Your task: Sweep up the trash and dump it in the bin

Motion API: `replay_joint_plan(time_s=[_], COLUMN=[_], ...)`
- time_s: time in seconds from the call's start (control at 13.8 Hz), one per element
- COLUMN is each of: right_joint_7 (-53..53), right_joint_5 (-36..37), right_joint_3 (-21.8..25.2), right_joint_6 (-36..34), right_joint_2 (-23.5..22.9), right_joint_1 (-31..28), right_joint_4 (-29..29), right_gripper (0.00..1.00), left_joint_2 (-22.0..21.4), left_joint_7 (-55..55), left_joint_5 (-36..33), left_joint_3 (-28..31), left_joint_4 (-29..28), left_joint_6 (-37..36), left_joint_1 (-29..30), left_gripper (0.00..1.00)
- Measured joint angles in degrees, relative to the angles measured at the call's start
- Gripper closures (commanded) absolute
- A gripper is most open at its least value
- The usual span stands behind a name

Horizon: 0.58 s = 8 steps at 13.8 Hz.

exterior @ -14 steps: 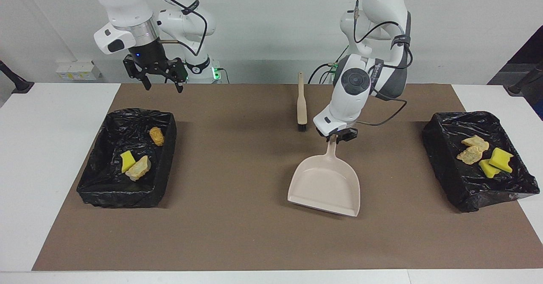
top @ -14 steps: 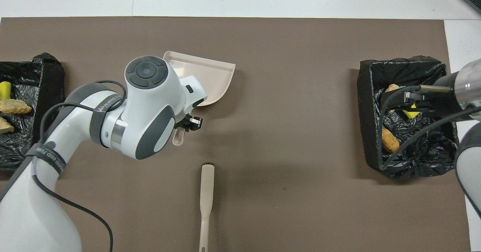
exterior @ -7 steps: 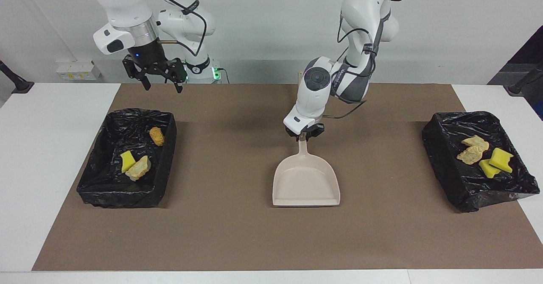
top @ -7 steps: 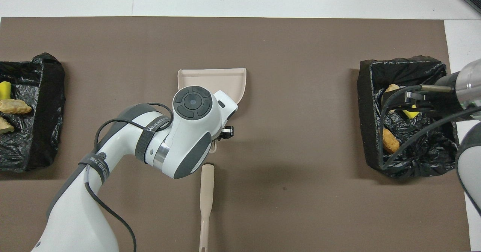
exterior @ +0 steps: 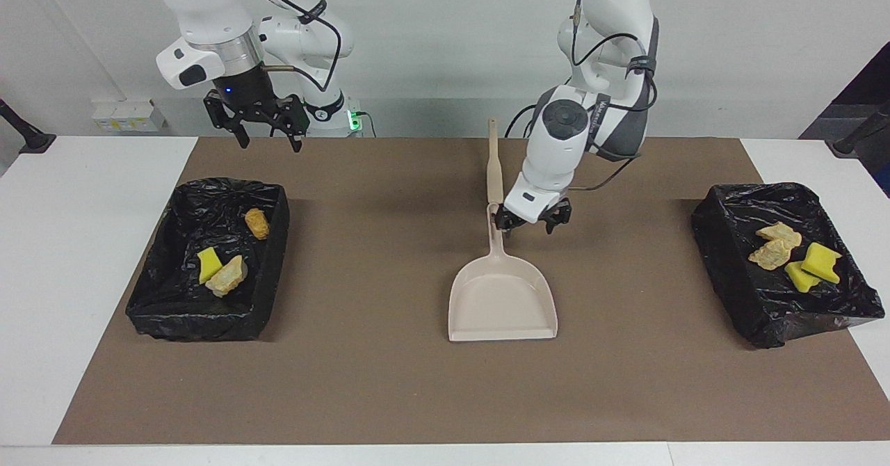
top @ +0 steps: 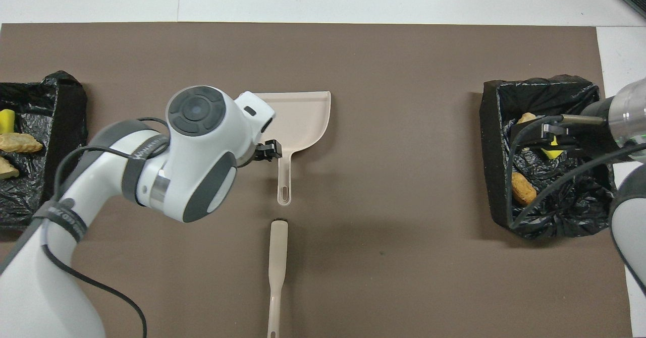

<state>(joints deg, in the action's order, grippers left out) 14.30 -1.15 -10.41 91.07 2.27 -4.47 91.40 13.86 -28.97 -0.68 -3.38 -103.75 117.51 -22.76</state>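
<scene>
The trash lies in two black-lined bins. In the bin (exterior: 274, 205) toward the right arm's end are an orange chunk (exterior: 257, 223), a yellow sponge bit (exterior: 208, 263) and a tan chunk (exterior: 227, 275). The bin (exterior: 723, 243) toward the left arm's end holds tan chunks (exterior: 774, 245) and yellow sponge bits (exterior: 813, 266). The beige dustpan (exterior: 502, 302) rests flat on the mat, handle toward the robots. My left gripper (exterior: 528, 220) hangs open just beside that handle, holding nothing. My right gripper (exterior: 270, 143) waits open, raised by the bin at its own end.
The beige brush (exterior: 494, 167) lies on the brown mat (exterior: 389, 382) in line with the dustpan handle (top: 285, 181), nearer the robots, bristle end close to the handle's tip. White tabletop borders the mat.
My left gripper swung the dustpan square to the robots, set it down, opened and let go of the handle, then drew off a little toward its own end. The right arm barely moved.
</scene>
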Motion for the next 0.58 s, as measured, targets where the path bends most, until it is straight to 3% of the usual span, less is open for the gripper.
replay_joint_plan(time_s=[0.29, 0.58], right_joint_7=[0.00, 0.00], right_joint_5=[0.00, 0.00], right_joint_3=[0.22, 0.33], right_joint_6=[0.00, 0.00], right_joint_2=[0.00, 0.00], right_joint_1=[-0.18, -0.23], right_joint_4=[0.00, 0.00], right_gripper=[0.00, 0.00], left_joint_2=[-0.56, -4.10], left_joint_7=[13.24, 26.82], left_joint_5=[-0.17, -0.16], left_joint_3=[0.48, 0.48], left_joint_4=[2.42, 3.34], left_joint_6=[-0.17, -4.95], left_joint_1=[11.82, 19.15], left_gripper=[0.00, 0.00])
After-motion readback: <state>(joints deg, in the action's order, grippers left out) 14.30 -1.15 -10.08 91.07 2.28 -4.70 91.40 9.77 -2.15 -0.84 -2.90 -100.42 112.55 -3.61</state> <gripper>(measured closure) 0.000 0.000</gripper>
